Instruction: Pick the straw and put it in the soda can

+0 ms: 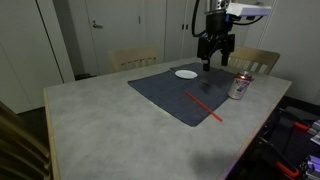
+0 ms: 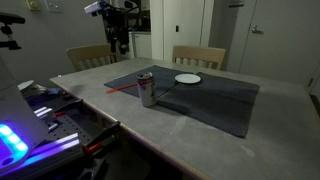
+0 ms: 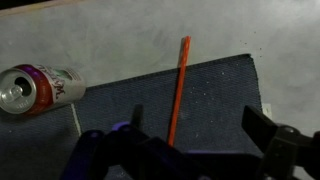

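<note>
In an exterior view, the black claw [image 1: 215, 62] is held above the grey surface [image 1: 100, 120]. The thin red-orange straw [image 1: 203, 106] lies flat on a dark mat [image 1: 160, 88], near the upright silver soda can [image 1: 239, 86].

In an exterior view, the straw [image 2: 125, 86] is seen just beside the can [image 2: 147, 89].

In the wrist view, the claw [image 3: 193, 112] is spread wide and empty. The straw [image 3: 178, 90] is seen between its fingers [image 3: 137, 115], well below them.
</note>
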Motion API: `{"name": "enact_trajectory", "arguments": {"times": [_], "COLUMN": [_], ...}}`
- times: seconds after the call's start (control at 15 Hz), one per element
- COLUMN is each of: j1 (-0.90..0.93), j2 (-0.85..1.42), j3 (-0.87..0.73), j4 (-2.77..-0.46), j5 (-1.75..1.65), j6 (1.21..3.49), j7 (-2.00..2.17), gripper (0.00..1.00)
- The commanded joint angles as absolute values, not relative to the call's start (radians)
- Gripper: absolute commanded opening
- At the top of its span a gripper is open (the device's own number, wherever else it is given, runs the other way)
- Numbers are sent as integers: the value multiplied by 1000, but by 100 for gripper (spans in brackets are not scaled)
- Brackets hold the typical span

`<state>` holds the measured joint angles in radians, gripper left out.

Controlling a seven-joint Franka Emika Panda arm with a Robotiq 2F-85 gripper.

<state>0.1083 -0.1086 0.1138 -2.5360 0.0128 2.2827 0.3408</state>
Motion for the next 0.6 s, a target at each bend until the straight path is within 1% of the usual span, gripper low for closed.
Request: {"name": "enact_trajectory", "arguments": {"times": [0.0, 0.2, 0.53], "j1": [107, 113, 103], "j2": [-86, -69, -16], "j3": [123, 129, 119], "j4": [-2519, -2501, -2482], "j5": [6, -11, 0], "j6": [2281, 2287, 2371], "j7": [335, 321, 312], "gripper": [100, 100, 100]}}
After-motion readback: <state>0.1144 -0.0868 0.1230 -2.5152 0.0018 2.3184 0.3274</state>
